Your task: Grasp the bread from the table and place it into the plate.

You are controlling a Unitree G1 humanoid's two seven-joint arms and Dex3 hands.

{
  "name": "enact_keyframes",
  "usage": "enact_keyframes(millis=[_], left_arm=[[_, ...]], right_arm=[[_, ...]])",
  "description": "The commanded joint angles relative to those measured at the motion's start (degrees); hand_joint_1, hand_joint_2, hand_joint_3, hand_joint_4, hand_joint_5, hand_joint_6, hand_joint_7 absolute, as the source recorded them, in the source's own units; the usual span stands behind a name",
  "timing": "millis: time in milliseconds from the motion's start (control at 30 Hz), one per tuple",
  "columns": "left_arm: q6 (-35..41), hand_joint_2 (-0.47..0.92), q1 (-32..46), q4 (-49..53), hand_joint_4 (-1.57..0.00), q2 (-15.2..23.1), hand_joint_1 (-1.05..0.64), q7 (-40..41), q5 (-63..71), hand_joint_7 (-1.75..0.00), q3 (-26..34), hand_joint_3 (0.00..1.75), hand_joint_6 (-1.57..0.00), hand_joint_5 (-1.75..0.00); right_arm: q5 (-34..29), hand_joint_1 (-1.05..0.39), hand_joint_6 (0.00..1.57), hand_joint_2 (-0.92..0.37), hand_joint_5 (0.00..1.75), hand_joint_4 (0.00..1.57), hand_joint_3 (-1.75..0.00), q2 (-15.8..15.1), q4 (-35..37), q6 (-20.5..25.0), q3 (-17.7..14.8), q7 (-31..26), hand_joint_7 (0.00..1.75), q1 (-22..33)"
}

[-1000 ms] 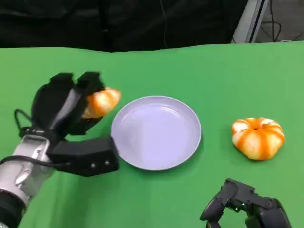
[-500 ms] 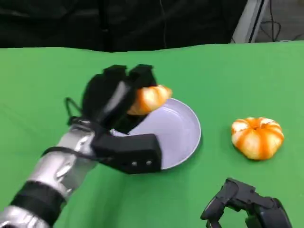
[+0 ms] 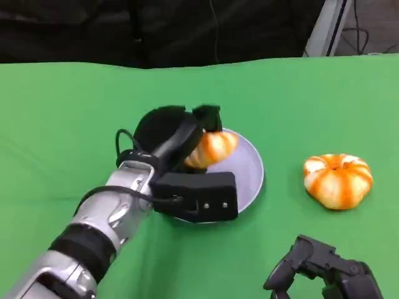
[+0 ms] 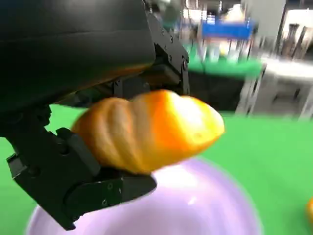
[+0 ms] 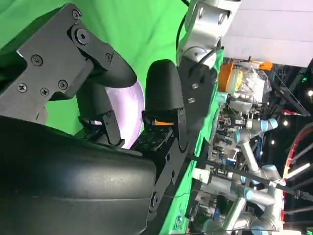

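Note:
My left hand (image 3: 177,143) grips a golden bread roll (image 3: 212,148) and holds it over the pale lilac plate (image 3: 249,171) in the middle of the green table. In the left wrist view the bread (image 4: 149,129) sits between the black fingers (image 4: 83,183) just above the plate (image 4: 195,215), not touching it. My right hand (image 3: 321,271) hovers above the table at the near right edge, fingers curled in with nothing in them. The right wrist view shows its own fingers (image 5: 161,98) and the plate (image 5: 132,110) beyond.
An orange-and-white pumpkin-shaped bun (image 3: 338,180) lies on the table to the right of the plate. The green cloth ends at a dark backdrop at the far edge. Open green surface lies to the left and far side of the plate.
My left arm has carried the bread rightward from left of the plate to above it. The right hand and the pumpkin-shaped bun have stayed put.

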Motion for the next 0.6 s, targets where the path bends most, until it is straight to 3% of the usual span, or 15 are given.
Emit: enact_keyframes(millis=[33, 100, 167, 200, 367, 600], left_arm=[[4.7, 0.91, -2.3, 0.8, -0.19, 1.0, -0.47, -7.1, 2.3, -0.09, -2.8, 0.25, -0.40, -0.53], [6.0, 0.92, -2.0, 0.4, -0.16, 1.0, -0.49, -9.1, 2.0, -0.06, -2.9, 0.23, -0.38, -0.49], [7.2, 0.92, -1.7, 0.1, -0.03, 1.0, -0.82, -11.3, 1.6, -0.02, -3.0, 0.41, -0.10, -0.10], [7.6, 0.92, -1.6, -0.1, -0.02, 1.0, -0.86, -11.8, 1.6, -0.01, -3.1, 0.43, -0.07, -0.05], [7.0, 0.92, -0.3, -2.3, 0.00, 2.4, -1.04, -16.7, -1.3, 0.00, -1.9, 0.57, 0.00, 0.00], [4.3, 0.92, 3.2, -10.1, 0.00, 5.5, -1.05, -21.0, -7.1, 0.00, 1.4, 0.62, 0.00, 0.00]], right_arm=[[0.7, -0.10, 0.82, -0.28, 1.57, 0.76, -1.37, -0.2, -0.3, -0.6, -0.4, -0.1, 1.31, 0.4], [0.6, -0.10, 0.82, -0.29, 1.57, 0.76, -1.37, -0.3, -0.2, -0.9, -0.4, -0.2, 1.31, 0.3], [0.5, -0.09, 0.82, -0.28, 1.57, 0.76, -1.37, -0.3, -0.1, -1.2, -0.5, -0.2, 1.31, 0.2], [0.5, -0.09, 0.82, -0.28, 1.57, 0.76, -1.37, -0.3, 0.0, -1.3, -0.5, -0.3, 1.31, 0.2], [1.0, -0.09, 0.82, -0.28, 1.57, 0.76, -1.37, -0.3, -0.2, -0.6, -0.5, 0.0, 1.31, 0.3], [0.8, -0.09, 0.82, -0.28, 1.58, 0.76, -1.38, -0.5, 0.3, -0.9, -0.7, 0.0, 1.31, -0.1]])
